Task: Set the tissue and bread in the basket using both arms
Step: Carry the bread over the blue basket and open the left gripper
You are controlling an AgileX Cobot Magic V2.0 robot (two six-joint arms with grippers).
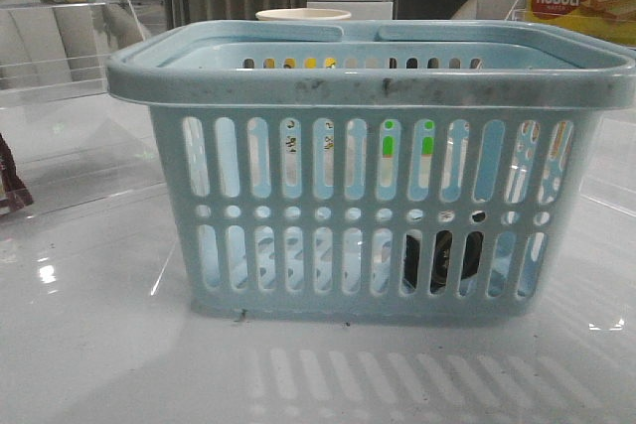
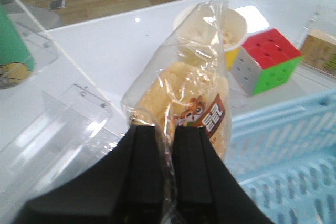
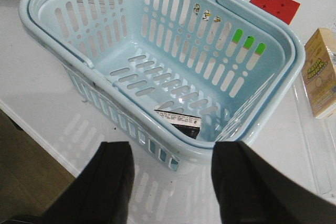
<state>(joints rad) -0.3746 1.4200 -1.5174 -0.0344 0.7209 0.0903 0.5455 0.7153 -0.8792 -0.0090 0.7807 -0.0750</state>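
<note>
The pale blue basket (image 1: 368, 176) stands in the middle of the table and fills the front view. The tissue (image 3: 179, 121), a small blackish pack, lies on the basket floor near one corner; it shows as a dark block through the slots in the front view (image 1: 442, 260). My left gripper (image 2: 167, 129) is shut on the clear wrapper of the bread (image 2: 194, 103), holding it up beside the basket rim (image 2: 283, 124). My right gripper (image 3: 170, 153) is open and empty, above the table just outside the basket rim (image 3: 210, 153). Neither gripper shows in the front view.
A coloured cube (image 2: 265, 59) and a cup of popcorn (image 2: 218, 24) stand behind the basket. A yellow nabati box (image 1: 581, 2) sits at the back right. A small carton (image 3: 323, 74) lies beside the basket. Clear acrylic stands (image 2: 58, 129) are at the left.
</note>
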